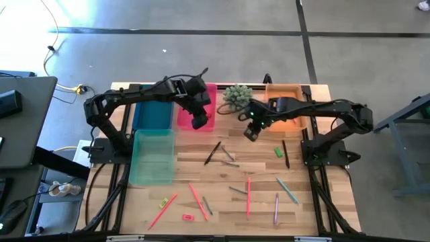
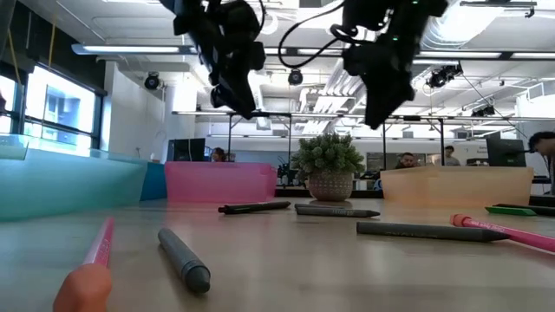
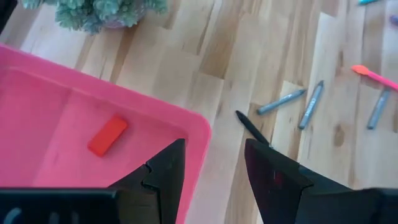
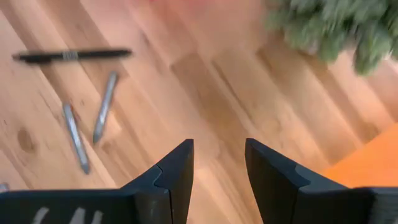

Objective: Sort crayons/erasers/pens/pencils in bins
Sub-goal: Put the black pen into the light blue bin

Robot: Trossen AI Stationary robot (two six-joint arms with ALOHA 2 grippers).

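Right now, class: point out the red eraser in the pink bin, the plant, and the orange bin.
red eraser (image 3: 107, 135): left wrist view, its top face.
plant (image 2: 328, 156): low view, its foliage.
orange bin (image 1: 283, 90): high view, its far wall.

Two matte black jointed arms, boxy link housings, thin black cables looping off both. Left gripper (image 3: 211, 177) and right gripper (image 4: 217, 180): dark, flat, wedge-shaped fingers with stepped inner edges.

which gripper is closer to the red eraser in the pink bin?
Left. The left gripper hangs open over the pink bin's near edge, close to the red eraser. The right gripper hangs open beyond the plant, over bare table.
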